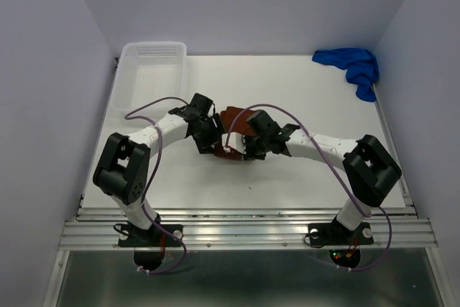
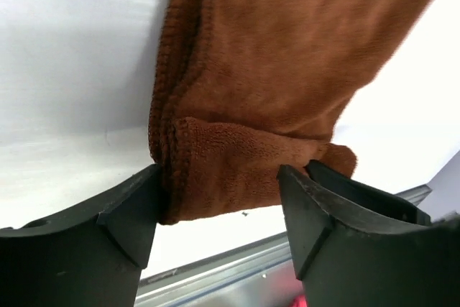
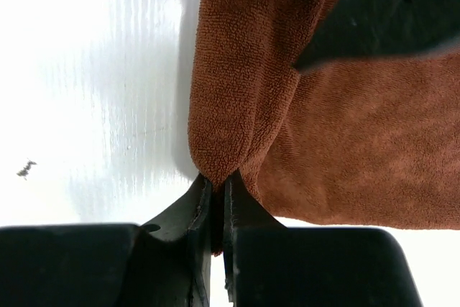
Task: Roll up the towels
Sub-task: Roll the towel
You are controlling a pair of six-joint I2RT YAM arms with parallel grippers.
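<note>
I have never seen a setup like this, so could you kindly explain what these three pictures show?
Two robot arms are bolted to the near edge of a white table. The wide picture looks down from above and behind them; the other two come from a camera on each wrist. The arms meet over a rust-brown towel. The right gripper has pinched a corner of it between closed fingers. The left gripper stands open with a folded end of the towel between its fingers. A blue towel lies crumpled at the far right corner, and a white perforated basket sits far left.
</note>
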